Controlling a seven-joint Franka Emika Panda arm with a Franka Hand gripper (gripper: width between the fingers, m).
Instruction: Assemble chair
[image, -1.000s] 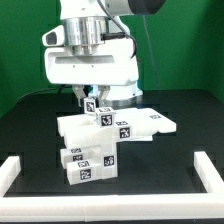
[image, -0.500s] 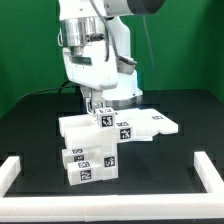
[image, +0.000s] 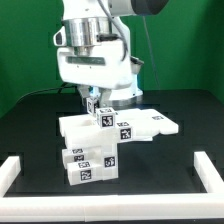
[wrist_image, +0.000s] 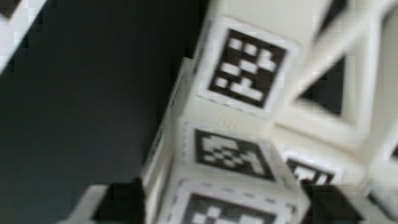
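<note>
**Desk:** Start at the gripper. What have you got?

**Me:** The gripper (image: 91, 101) hangs straight down from the arm (image: 95, 55), right over the top of the chair (image: 105, 140). Its fingertips sit at a small tagged cube (image: 103, 116) on the upper part of the stack. Whether the jaws are spread or pinching that cube, I cannot tell; the arm's white body hides most of the fingers from the outside camera, and the wrist camera is too close and blurred to show a gap.

**Desk:** What does the wrist camera give you?

**Me:** A white upright piece (wrist_image: 222, 140) filling the right half of the frame, carrying several black-and-white tags (wrist_image: 246, 68), with open frame struts beside it. Dark shapes at the frame's edge may be the fingers, but I won't swear to it.

**Desk:** And the chair itself?

**Me:** It stands in the middle of the black table (image: 180, 170), a stack of white blocky parts. A flat slab (image: 150, 124) reaches out toward the exterior view's right, and a tagged block (image: 88, 168) sits lowest, nearest the camera. A low white rail (image: 110, 212) borders the table in front, well apart from the chair.
</note>
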